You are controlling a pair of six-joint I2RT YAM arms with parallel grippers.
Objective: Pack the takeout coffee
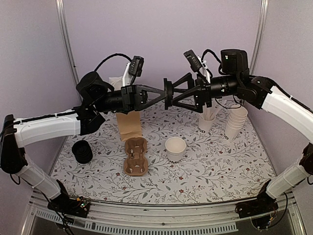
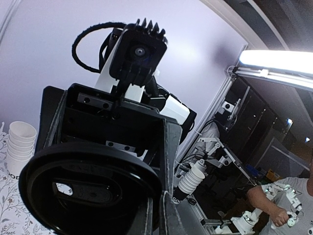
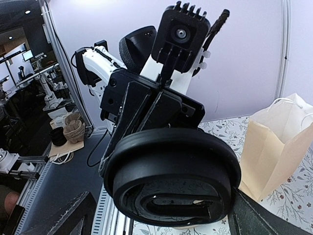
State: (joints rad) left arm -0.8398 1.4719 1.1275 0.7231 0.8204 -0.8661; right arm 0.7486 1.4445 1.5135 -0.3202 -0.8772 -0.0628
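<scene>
From above, we are seeing the left gripper point(image 1: 163, 95) clenching the rim of a black lid point(image 1: 168, 87) in the air, high above and behind the cup carrier point(image 1: 135, 156). The right gripper point(image 1: 170, 94) is standing spread wide on either side of that lid. The lidless white cup point(image 1: 175, 148) is sitting just right of the carrier, and the paper bag point(image 1: 129, 125) is standing just behind it. Through the left wrist, the lid is filling the lower left. Through the right wrist, it is hanging between the spread fingers.

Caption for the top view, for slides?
Arms meet over the table: left gripper pinches a black lid, right gripper open around it, lidless cup and cardboard carrier below.
</scene>
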